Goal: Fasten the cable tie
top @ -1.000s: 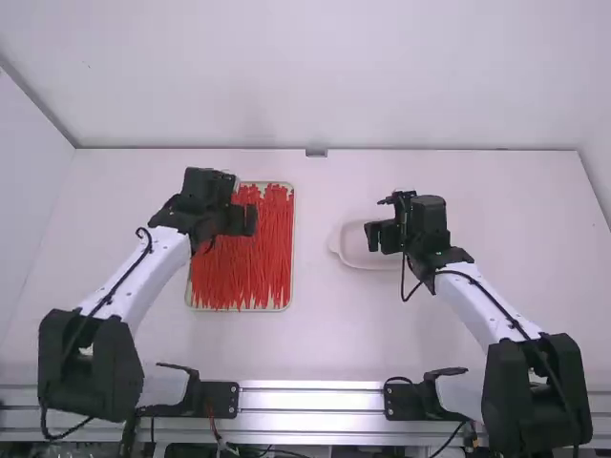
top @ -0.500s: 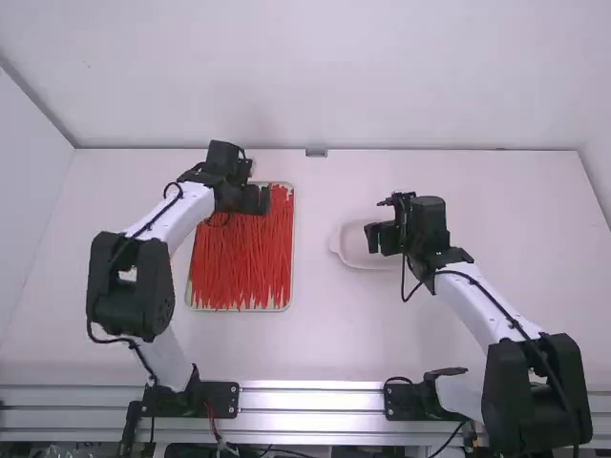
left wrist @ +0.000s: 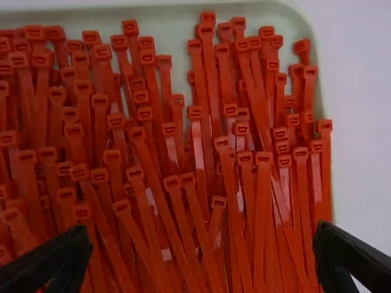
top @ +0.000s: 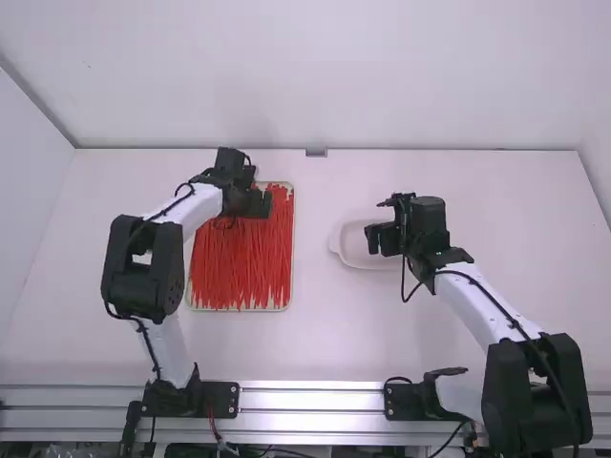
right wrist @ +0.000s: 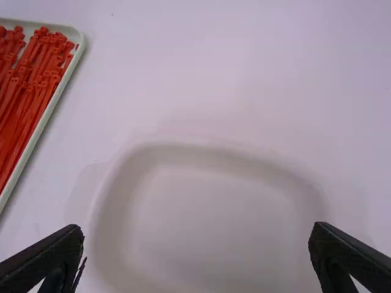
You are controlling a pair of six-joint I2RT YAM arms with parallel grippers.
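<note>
"Ties (top: 243, 258), where do they lie?"

"All of them red, in a loose heap on the tray (top: 239, 308). The tray sits on the table (top: 477, 181), left of the middle. They run lengthwise, mostly side by side with some crossing, and their square heads point to the tray's far end."

"And the left gripper (top: 258, 198)?"

"It hangs over the far end of the tray, above the heads. Its wrist view shows the two fingers (left wrist: 55, 259) spread wide, one towards each side of the heap. They grip nothing. The ties (left wrist: 201, 152) lie below the gap. I cannot tell whether the tips touch the heap."

"The right gripper (top: 380, 236)?"

"It is above the dish (top: 342, 250), a shallow white one with rounded corners. The dish stands near the tray's right side but apart from it. Here too the jaws are spread wide and hold nothing. The wrist view looks down on the dish (right wrist: 208, 146). Beyond it is a corner of the tray (right wrist: 55, 104) with many ties (right wrist: 24, 67) on it."

"So the two grippers are apart?"

"Well apart, one over the tray and one over the dish, with bare table between them."
</note>
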